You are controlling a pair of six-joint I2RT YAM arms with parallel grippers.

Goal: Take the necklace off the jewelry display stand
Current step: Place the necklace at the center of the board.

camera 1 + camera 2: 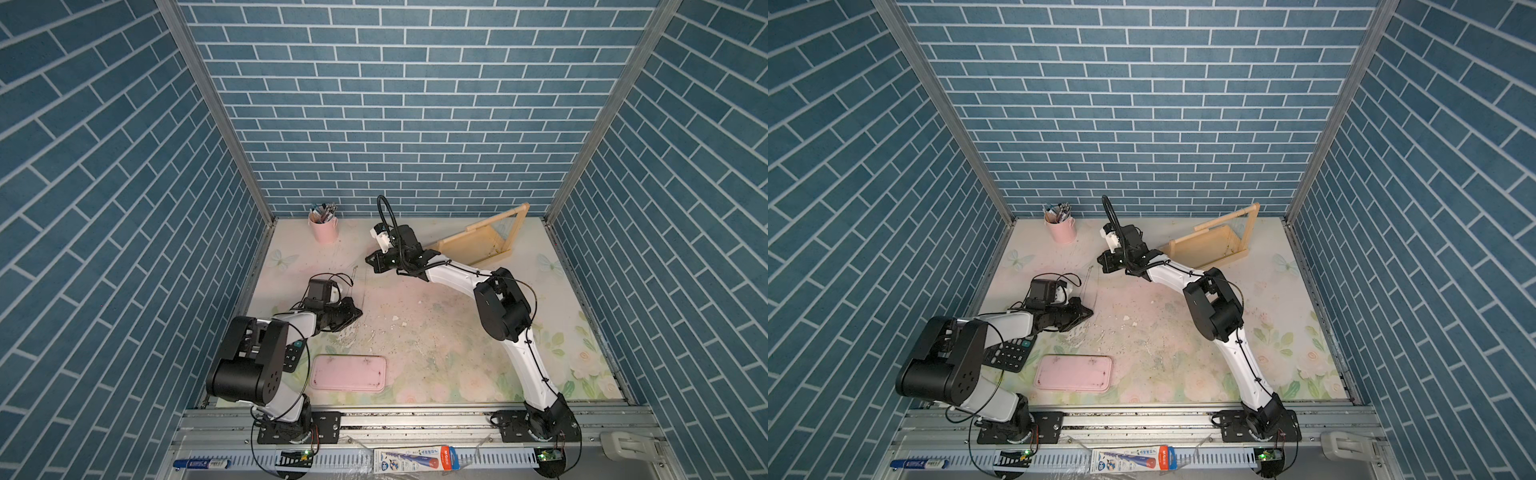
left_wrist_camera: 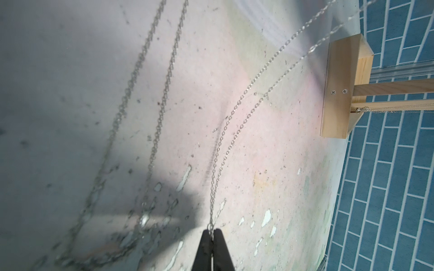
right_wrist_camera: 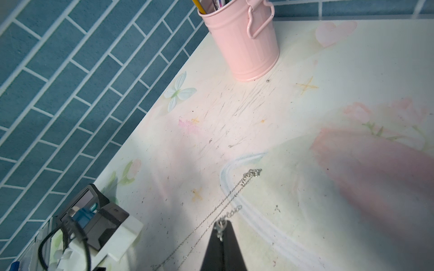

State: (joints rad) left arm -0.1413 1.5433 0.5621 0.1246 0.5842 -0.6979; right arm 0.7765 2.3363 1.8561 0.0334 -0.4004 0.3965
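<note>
Necklace (image 2: 237, 105) is pinched by left gripper (image 2: 212, 232) | its clasp (image 3: 220, 231) is pinched by right gripper (image 3: 222, 223) | it is hung between both | stand (image 1: 469, 245) is seen by the back wall (image 1: 415, 124)

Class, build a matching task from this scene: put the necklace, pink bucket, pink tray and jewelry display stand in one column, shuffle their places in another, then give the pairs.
1 necklace
2 pink bucket
3 pink tray
4 jewelry display stand

A back right of the table
B near the front edge
C pinched by left gripper and right gripper
D back left, holding pens

Pairs: 1-C, 2-D, 3-B, 4-A
</note>
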